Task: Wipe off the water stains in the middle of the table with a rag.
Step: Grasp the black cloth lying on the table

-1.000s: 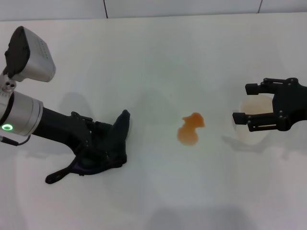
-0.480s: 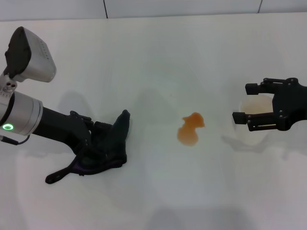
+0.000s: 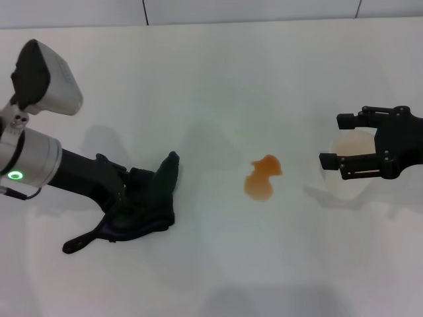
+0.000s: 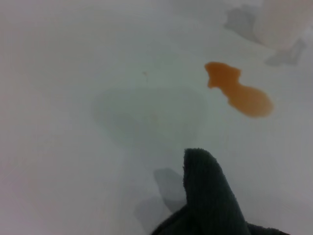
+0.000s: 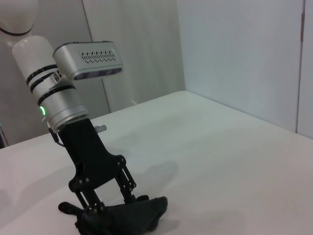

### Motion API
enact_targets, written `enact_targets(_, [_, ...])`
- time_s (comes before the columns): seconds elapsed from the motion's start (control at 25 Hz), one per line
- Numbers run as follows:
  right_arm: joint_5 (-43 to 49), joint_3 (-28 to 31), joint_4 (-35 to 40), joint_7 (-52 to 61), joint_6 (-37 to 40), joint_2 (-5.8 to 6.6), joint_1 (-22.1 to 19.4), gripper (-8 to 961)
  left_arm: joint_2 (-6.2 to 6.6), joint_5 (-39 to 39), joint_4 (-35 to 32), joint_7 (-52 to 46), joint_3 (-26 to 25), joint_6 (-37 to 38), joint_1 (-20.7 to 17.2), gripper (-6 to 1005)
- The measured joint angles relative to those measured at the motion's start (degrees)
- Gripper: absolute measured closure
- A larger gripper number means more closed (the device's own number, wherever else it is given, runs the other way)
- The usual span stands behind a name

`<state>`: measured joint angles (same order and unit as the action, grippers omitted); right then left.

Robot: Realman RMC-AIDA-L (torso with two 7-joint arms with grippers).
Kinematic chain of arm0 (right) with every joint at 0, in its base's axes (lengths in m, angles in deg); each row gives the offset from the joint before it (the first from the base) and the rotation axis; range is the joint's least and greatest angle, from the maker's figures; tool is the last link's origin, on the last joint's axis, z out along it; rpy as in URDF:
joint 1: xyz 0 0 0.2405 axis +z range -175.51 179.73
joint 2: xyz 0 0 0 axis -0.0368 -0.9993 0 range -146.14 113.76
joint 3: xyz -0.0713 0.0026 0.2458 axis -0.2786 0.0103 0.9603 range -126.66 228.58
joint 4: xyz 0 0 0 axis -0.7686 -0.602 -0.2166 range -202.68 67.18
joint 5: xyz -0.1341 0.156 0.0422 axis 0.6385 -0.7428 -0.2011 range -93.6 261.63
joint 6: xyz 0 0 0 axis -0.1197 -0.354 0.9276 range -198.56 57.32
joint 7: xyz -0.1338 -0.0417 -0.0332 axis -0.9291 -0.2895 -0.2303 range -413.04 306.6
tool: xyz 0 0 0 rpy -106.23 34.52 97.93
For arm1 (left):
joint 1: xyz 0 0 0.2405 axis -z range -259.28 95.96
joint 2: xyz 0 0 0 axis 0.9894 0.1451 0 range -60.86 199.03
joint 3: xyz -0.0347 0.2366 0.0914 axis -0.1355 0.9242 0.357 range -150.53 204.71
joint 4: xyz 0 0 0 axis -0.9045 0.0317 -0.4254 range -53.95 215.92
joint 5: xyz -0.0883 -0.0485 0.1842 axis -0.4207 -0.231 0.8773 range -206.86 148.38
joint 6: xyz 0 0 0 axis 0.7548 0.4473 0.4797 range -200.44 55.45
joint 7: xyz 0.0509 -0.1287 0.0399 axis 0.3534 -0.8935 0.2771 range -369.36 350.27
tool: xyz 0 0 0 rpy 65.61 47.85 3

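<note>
The dark rag (image 3: 155, 195) lies bunched on the white table (image 3: 218, 79) at the left, with one corner standing up and a narrow tail (image 3: 79, 243) trailing toward the front. My left gripper (image 3: 134, 198) is down in its folds, closing on the rag. From the right wrist view the left gripper (image 5: 110, 201) stands on the rag (image 5: 127, 219). The orange-brown water stains (image 3: 263, 178) sit in the middle, a hand's width right of the rag, and they appear beyond the rag's tip (image 4: 210, 196) as water stains (image 4: 239, 93). My right gripper (image 3: 330, 141) hangs open at the far right.
A white paper cup (image 3: 350, 158) stands at the right, partly under the right gripper's fingers; I cannot tell whether they touch it. A wall seam runs along the table's far edge (image 3: 198, 23).
The left arm's wrist housing has shifted slightly down and to the right. The rag, the stain and the right arm stay where they were.
</note>
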<state>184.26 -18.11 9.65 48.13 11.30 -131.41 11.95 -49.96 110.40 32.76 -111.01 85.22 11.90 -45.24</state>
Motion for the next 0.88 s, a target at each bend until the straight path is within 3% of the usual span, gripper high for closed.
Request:
enact_targets(0.16, [0.0, 0.0, 0.1, 0.1, 0.0, 0.0, 0.0, 92, -0.03, 0.1, 1.5, -0.1, 0.1, -0.5, 0.9, 419])
enact_targets(0.88, [-0.1, 0.3, 0.1, 0.2, 0.0, 0.0, 0.0, 93, 0.02, -1.4, 0.5, 0.5, 0.2, -0.5, 1.7, 434])
